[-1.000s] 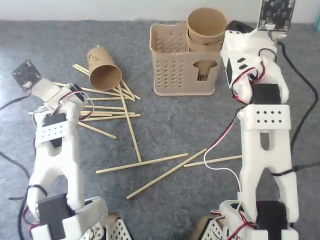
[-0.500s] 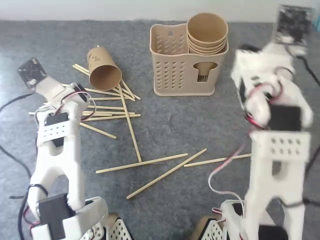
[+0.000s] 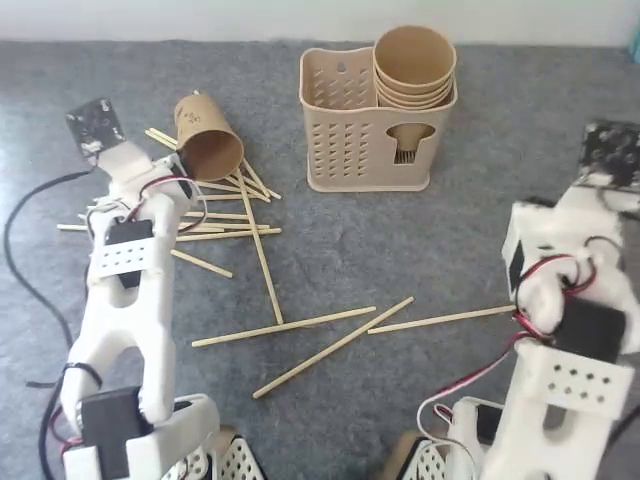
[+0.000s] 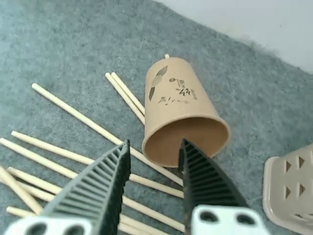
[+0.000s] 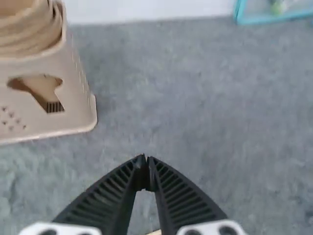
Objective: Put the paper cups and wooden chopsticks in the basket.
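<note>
The right gripper (image 5: 146, 164), closed and empty, is withdrawn from the basket (image 3: 350, 150); the left gripper (image 4: 154, 144) is held parted before a tipped, printed brown paper cup (image 4: 178, 107).

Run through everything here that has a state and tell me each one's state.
Basket, upright.
Stacked cups, upright, nested in basket.
Lying cup, on its side, outside basket.
Chopsticks, scattered flat, outside basket.
Left claw, open, facing lying cup's mouth.
Right claw, shut, empty.

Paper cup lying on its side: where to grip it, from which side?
Probably its mouth rim, from the open end: the paper cup lies tipped with its mouth facing the open left gripper, so one finger could slip inside.
</note>
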{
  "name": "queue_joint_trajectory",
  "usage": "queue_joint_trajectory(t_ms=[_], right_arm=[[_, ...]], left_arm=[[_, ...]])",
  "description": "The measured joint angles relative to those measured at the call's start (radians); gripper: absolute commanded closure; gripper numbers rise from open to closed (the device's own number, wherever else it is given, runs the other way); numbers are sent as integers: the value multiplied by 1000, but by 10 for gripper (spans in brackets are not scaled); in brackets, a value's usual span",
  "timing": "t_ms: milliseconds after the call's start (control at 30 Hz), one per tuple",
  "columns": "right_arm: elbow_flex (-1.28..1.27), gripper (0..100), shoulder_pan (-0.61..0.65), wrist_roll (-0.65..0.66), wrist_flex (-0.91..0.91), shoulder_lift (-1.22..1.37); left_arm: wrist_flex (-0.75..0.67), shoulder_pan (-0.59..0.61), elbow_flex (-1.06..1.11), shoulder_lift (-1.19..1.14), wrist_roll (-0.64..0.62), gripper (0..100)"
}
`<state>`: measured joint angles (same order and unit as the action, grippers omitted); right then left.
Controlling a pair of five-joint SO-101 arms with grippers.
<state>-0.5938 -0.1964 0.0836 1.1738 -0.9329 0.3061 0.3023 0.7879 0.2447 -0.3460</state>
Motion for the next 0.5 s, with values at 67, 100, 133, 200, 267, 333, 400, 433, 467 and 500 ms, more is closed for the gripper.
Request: queue_joint_trajectory(t_ms=[67, 100, 133, 200, 267, 333, 400, 433, 467, 500], right_arm=[[-100, 990, 0, 0, -55, -15], [-152, 990, 0, 0, -84, -18], [-198, 990, 0, 0, -114, -18], [-293, 990, 0, 3, -176, -18], [-381, 990, 0, 3, -238, -18], [-463, 990, 2, 3, -299, -18], [-526, 990, 3, 3, -354, -18], [-548, 990, 8, 3, -377, -18], [-563, 990, 11, 3, -396, -18], [-572, 990, 11, 3, -407, -18]], left_arm=[[-31, -2, 0, 0, 11, 814], [-44, -2, 0, 0, 21, 814], [-55, -9, 0, 0, 35, 814], [-64, -32, 0, -2, 72, 814], [-64, -60, 0, -23, 123, 815], [-64, -86, -2, -52, 187, 815], [-64, -100, -21, -87, 241, 815], [-61, -103, -40, -107, 258, 815], [-48, -104, -64, -132, 269, 816], [-29, -103, -97, -161, 273, 816]])
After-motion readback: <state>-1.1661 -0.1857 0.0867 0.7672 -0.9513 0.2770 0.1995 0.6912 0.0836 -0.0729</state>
